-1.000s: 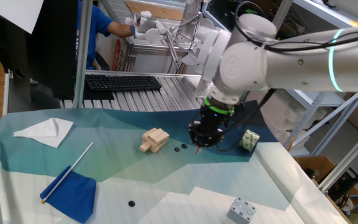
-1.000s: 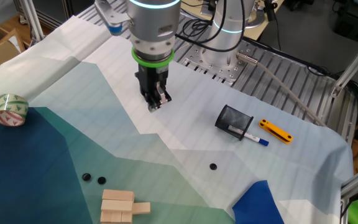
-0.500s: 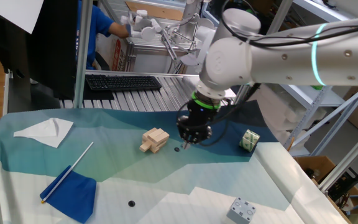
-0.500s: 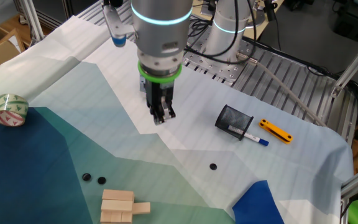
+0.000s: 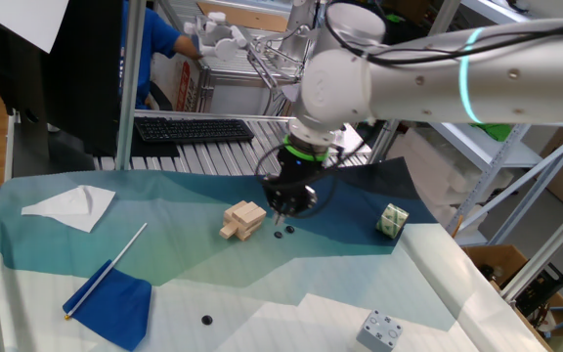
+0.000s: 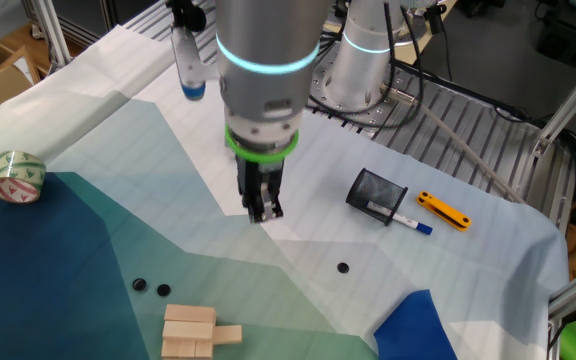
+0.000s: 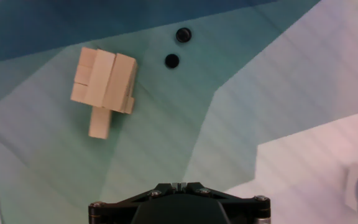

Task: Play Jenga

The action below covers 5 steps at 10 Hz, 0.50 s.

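While our gripper (image 6: 264, 210) hangs with its fingers clenched on nothing, pointing down, the Jenga (image 5: 243, 219) pile lies just to its left on the teal cloth (image 5: 164, 254); we read no writing anywhere.

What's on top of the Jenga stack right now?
Nothing sits on the Jenga stack; its top blocks lie bare. One block pokes out at the bottom layer. What lies beneath the stack is hidden.

Bright, even light throughout, soft faint shadows, sharp focus, no glare.
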Each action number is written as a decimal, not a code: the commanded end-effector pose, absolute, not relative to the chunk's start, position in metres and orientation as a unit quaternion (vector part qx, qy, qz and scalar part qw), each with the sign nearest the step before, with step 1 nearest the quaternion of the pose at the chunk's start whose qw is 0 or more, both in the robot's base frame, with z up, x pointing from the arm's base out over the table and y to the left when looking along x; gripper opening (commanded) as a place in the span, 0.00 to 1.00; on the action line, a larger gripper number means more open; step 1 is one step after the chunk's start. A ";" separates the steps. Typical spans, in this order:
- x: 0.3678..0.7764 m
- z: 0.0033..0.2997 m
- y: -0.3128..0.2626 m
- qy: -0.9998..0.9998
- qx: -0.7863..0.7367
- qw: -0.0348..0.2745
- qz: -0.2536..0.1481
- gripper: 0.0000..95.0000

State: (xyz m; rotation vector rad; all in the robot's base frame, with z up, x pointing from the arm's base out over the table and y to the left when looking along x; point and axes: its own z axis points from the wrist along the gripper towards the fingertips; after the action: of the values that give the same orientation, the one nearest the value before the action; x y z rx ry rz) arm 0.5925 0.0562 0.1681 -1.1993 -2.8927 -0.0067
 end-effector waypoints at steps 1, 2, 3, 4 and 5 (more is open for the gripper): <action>0.607 0.163 0.055 -0.919 -0.394 0.001 -0.001 0.00; 0.614 0.160 0.054 -0.918 -0.397 0.000 -0.001 0.00; 0.621 0.157 0.053 -0.915 -0.402 0.001 -0.003 0.00; 0.625 0.156 0.054 -0.914 -0.405 0.001 -0.003 0.00; 0.626 0.157 0.054 -0.913 -0.408 0.003 -0.009 0.00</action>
State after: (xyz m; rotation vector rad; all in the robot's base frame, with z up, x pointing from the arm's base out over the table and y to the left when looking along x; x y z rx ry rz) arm 0.6279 0.0545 0.1562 -1.2789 -2.8604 -0.0205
